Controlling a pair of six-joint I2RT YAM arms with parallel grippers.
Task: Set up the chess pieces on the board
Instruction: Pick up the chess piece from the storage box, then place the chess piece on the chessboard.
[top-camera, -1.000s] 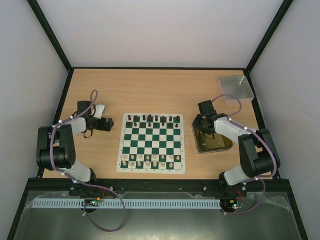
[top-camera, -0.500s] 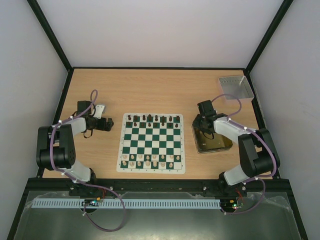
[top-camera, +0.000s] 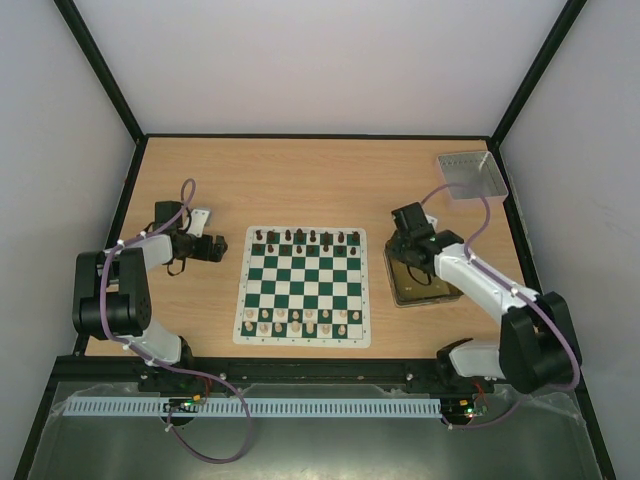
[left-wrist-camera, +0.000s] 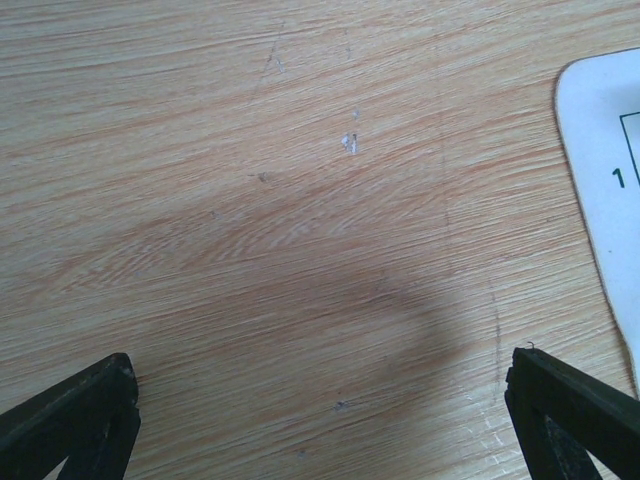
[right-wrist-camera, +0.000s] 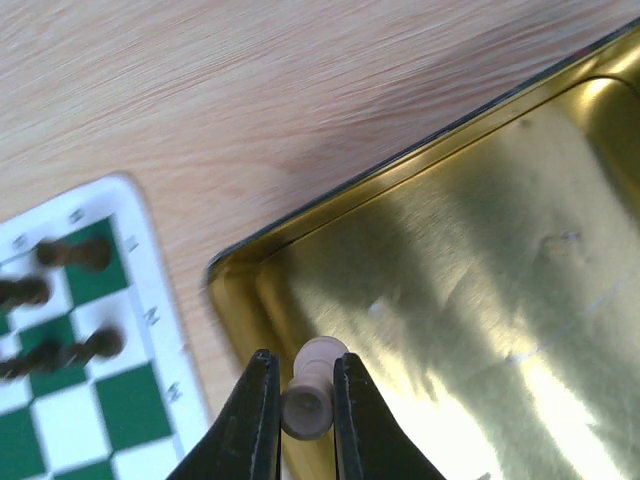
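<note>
The green and white board (top-camera: 303, 285) lies mid-table, with dark chess pieces (top-camera: 305, 238) along its far rows and cream pieces (top-camera: 300, 320) along its near rows. My right gripper (right-wrist-camera: 305, 385) is shut on a cream chess piece (right-wrist-camera: 310, 395) and hangs above the corner of the gold tin (right-wrist-camera: 480, 300). That gripper (top-camera: 405, 243) sits over the tin's far left corner in the top view. Dark pieces (right-wrist-camera: 60, 300) stand on the board's edge squares at left. My left gripper (top-camera: 222, 248) rests low beside the board's left edge, open, with bare wood between its fingertips (left-wrist-camera: 75, 415).
A grey square tray (top-camera: 470, 175) sits at the far right corner of the table. The gold tin (top-camera: 425, 283) lies right of the board. The board's white border (left-wrist-camera: 605, 170) shows at the right of the left wrist view.
The right gripper has closed on the cream piece and lifted it from the tin, the right arm stretching out. The left arm has not moved.
</note>
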